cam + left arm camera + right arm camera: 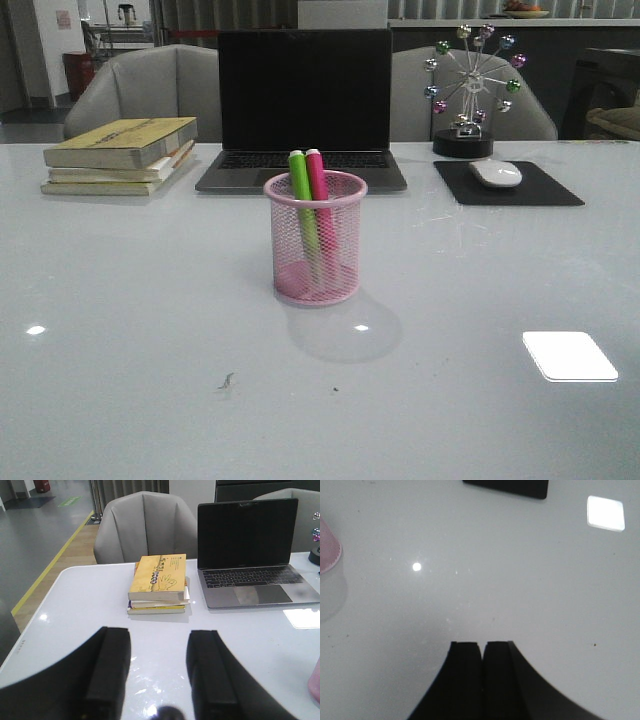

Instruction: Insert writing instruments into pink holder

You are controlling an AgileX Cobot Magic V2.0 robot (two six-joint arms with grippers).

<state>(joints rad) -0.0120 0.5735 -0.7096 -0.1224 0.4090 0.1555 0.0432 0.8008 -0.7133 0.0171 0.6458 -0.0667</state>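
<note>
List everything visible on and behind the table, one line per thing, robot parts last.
pink holder: one, pink wire mesh, table centre.
green marker: one, bright green, standing in the holder, left of the pink one.
pink marker: one, magenta, standing in the holder.
laptop: one, grey with a dark screen, open, behind the holder.
books: a stack, yellowish covers, far left.
mouse: one, white, on the mouse pad.
mouse pad: one, black, far right.
ferris wheel ornament: one, coloured balls on a black base, behind the pad.
chairs: two, grey, behind the table.
table: one, glossy white.
left tool: black, open, empty.
right tool: black, shut, empty.
</note>
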